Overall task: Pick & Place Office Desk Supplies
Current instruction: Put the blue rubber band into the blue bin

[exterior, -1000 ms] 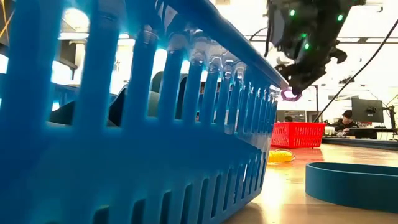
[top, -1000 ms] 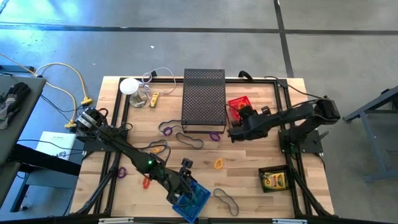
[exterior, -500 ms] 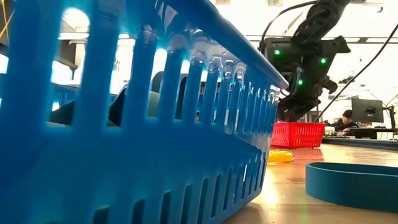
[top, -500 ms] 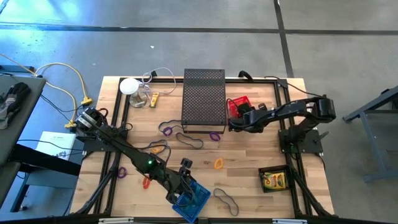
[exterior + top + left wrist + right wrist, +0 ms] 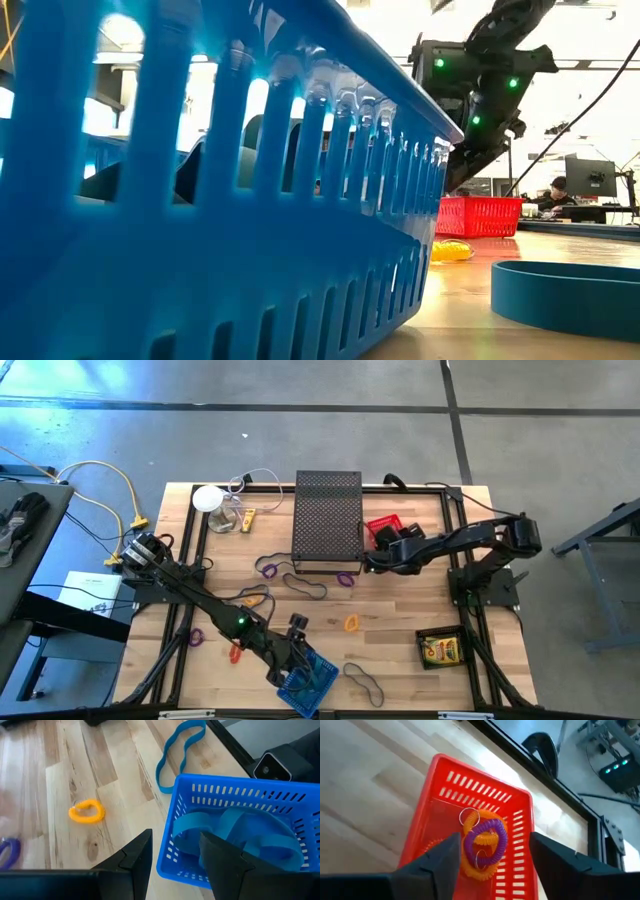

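My right gripper (image 5: pixel 495 851) stands open just above the red basket (image 5: pixel 445 800) beside the black mesh box. A purple coil loop (image 5: pixel 490 832) lies in that basket on orange coils (image 5: pixel 479 865), between my fingers in the right wrist view. My left gripper (image 5: pixel 175 857) hangs open over the far left part of the blue basket (image 5: pixel 235 810), which holds blue bands (image 5: pixel 245 835), at the table's near edge. Loose on the wood lie purple loops (image 5: pixel 268 568), an orange loop (image 5: pixel 86 812) and dark bands (image 5: pixel 308 586).
The tall black mesh box (image 5: pixel 328 520) stands mid-table at the far side. A white round object with a cable (image 5: pixel 208 498) and a yellow packet (image 5: pixel 247 518) sit far left. A black tray with a yellow packet (image 5: pixel 440 650) is near right. A person (image 5: pixel 555 190) shows beyond the table.
My right gripper, shut on the purple coil loop, has sunk toward the red basket while rolling its wrist. It has opened and let go, and the loop now lies in the basket on the orange coils.
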Robot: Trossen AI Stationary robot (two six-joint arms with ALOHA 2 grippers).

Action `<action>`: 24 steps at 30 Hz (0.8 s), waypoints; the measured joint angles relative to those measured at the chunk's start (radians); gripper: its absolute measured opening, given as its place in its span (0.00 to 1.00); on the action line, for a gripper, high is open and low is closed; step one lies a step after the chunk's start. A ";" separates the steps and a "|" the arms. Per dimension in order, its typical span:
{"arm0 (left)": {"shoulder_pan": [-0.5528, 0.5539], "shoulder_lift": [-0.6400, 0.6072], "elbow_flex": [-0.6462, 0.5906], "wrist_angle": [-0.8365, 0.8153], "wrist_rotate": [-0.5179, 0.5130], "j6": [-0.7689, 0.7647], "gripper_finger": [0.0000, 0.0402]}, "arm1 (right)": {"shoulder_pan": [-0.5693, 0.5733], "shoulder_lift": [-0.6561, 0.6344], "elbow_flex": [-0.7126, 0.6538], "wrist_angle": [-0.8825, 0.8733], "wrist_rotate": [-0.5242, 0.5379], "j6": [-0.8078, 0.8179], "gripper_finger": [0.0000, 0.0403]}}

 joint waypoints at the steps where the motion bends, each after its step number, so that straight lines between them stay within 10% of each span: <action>1: 0.000 0.000 0.000 -0.012 -0.006 -0.017 0.38 | 0.007 0.000 0.014 -0.022 0.000 -0.001 0.56; 15: -0.027 -0.207 0.000 -0.449 0.000 -0.414 0.38 | 0.198 0.000 0.210 -0.497 -0.139 0.218 0.50; 24: -0.029 -0.259 -0.004 -0.910 0.047 -0.716 0.38 | 0.382 0.000 0.213 -0.506 -0.307 0.405 0.41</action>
